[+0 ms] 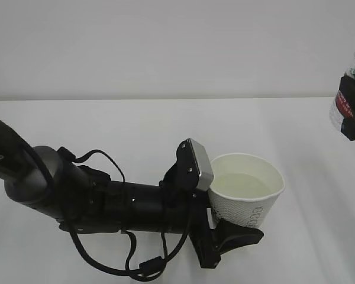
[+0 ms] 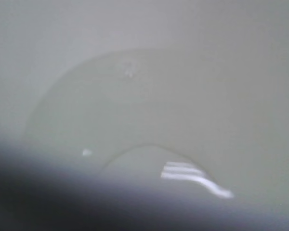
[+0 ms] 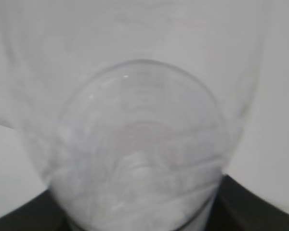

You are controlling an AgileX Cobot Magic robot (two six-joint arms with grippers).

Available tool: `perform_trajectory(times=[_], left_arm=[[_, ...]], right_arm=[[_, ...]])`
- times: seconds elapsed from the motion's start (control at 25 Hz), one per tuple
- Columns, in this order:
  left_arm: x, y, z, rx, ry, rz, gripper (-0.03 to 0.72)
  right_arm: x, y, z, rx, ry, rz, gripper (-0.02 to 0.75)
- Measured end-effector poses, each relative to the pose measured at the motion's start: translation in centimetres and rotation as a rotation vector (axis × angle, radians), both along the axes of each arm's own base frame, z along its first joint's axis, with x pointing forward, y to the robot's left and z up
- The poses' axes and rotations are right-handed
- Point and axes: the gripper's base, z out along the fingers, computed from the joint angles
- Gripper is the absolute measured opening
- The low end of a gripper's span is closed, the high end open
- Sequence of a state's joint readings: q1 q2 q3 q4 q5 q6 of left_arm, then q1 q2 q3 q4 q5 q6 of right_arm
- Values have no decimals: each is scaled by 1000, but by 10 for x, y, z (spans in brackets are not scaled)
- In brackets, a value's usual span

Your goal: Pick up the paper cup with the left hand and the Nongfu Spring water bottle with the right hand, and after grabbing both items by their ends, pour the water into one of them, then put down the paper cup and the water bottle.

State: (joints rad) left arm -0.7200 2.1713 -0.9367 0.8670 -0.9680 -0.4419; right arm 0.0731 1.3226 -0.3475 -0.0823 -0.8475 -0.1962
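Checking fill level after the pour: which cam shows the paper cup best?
Exterior view: the paper cup shows whole, upright, water inside, held by the left hand. The left wrist view gives only a blurred close-up of its pale inside, no outline. The right wrist view shows just the Nongfu Spring water bottle.

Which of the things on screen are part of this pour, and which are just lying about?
Part of the job:
- paper cup, water in it, held by left claw
- water bottle, held by right claw

Lying about:
- nothing else; only the bare white table
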Motion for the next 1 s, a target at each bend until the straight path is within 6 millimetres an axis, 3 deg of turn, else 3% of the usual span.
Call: perform_trajectory(times=[0.36,1.0], left_arm=[[0,0,0,0,0,0,510],[0,0,0,0,0,0,509]], right_arm=[[2,-1,-4,124,33,-17,404],[22,1,-54,254,167,-40,404]])
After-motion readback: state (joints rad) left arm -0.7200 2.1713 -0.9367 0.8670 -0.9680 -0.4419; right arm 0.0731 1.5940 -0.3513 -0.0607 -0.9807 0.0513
